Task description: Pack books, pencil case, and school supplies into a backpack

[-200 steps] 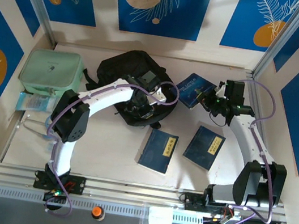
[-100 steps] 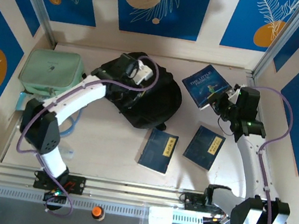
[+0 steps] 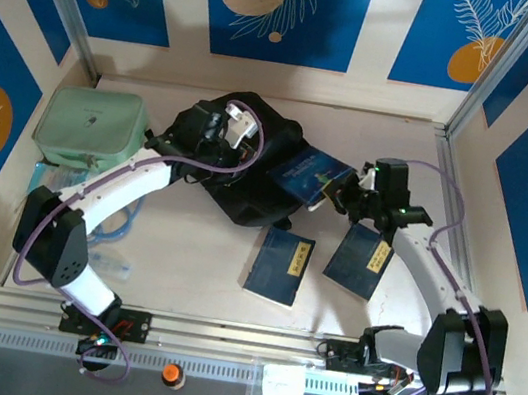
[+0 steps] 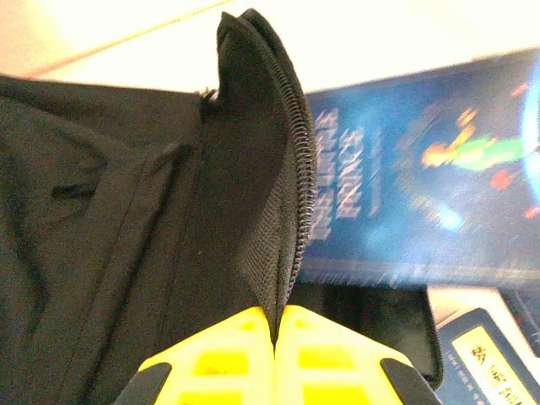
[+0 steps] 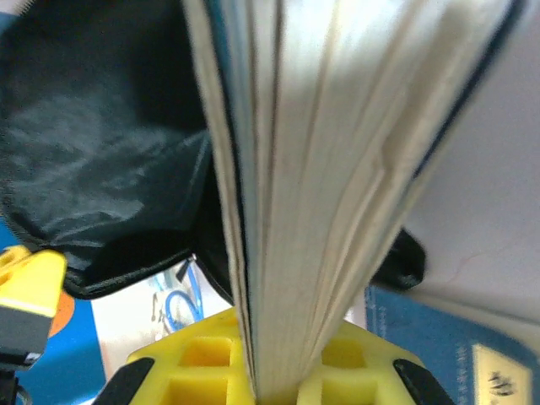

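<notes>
Overhead and wrist views, first book at the bag mouth. My left gripper [image 4: 276,316] has its jaws closed flat on the zippered rim of the backpack [image 3: 249,195] and lifts that edge off the table [image 3: 193,257]. I judge the purpose is to hold the mouth open toward the right arm. My right gripper [image 5: 274,371] is clamped on the bottom edge of the Little Prince book [image 3: 303,174], pages squeezed between the yellow fingers [image 5: 190,367]. The book lies nearly flat, its far end over the backpack's right edge, just beside the raised rim. This suits sliding it in sideways rather than dropping it from above.

The two plain books [image 3: 280,265] lie on the table near the backpack, apart from each other and not yet packed. The mint-green case [image 3: 91,123] sits at the far left, well apart from both grippers.

The backpack's interior is uniformly dark, so I cannot tell whether the book's leading edge is already inside the opening or only resting above it. The left wrist view blurs the cover and cuts off its right side.
</notes>
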You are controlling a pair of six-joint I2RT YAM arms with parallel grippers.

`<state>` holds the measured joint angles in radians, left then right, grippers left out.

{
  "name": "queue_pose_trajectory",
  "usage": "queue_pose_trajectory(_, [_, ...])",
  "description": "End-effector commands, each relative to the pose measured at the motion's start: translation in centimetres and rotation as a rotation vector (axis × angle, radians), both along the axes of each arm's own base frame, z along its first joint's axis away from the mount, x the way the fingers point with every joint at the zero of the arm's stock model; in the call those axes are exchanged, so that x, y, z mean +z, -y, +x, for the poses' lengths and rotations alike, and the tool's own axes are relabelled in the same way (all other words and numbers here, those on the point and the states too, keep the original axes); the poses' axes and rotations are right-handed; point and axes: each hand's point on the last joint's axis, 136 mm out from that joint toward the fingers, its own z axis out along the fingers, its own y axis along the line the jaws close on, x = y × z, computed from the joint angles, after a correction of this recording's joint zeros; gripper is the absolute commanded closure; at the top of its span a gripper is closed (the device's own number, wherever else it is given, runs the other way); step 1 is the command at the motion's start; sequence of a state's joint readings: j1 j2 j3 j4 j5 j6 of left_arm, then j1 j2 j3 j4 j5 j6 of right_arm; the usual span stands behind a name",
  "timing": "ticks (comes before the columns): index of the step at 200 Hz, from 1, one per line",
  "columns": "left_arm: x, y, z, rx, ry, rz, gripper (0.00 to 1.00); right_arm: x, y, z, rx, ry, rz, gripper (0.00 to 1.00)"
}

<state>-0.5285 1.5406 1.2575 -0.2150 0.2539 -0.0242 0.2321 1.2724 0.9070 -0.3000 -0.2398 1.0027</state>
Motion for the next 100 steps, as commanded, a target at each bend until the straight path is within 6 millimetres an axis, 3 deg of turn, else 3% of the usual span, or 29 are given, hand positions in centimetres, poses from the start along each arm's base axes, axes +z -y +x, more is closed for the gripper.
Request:
queue_pose_trajectory(1, [4.9, 1.7, -1.1, -0.123, 0.157, -0.113, 1.00, 2.3, -3.0, 1.3, 0.026, -0.002, 0.090, 1.00])
queue_pose_trajectory(17, [5.7, 1.9, -1.7, -0.155, 0.190, -0.133, 1.00, 1.9, -4.7, 2.0, 0.053, -0.021, 0.114, 1.00])
queue_pose_trajectory(49, [6.4, 2.1, -2.4, -0.191, 0.219, -0.144, 1.00, 4.0, -7.5, 4.4, 0.109, 0.106, 0.269, 1.00])
queue_pose_trajectory(71, [6.5, 1.9, -2.7, -0.196, 0.224, -0.137, 1.00, 5.4, -8.0, 5.2, 0.107, 0.188, 0.318, 1.00])
queue_pose_trajectory(100, [6.5, 1.9, -3.0, -0.204, 0.231, -0.140, 1.00, 5.0, -8.4, 5.7, 0.102, 0.220, 0.300, 1.00])
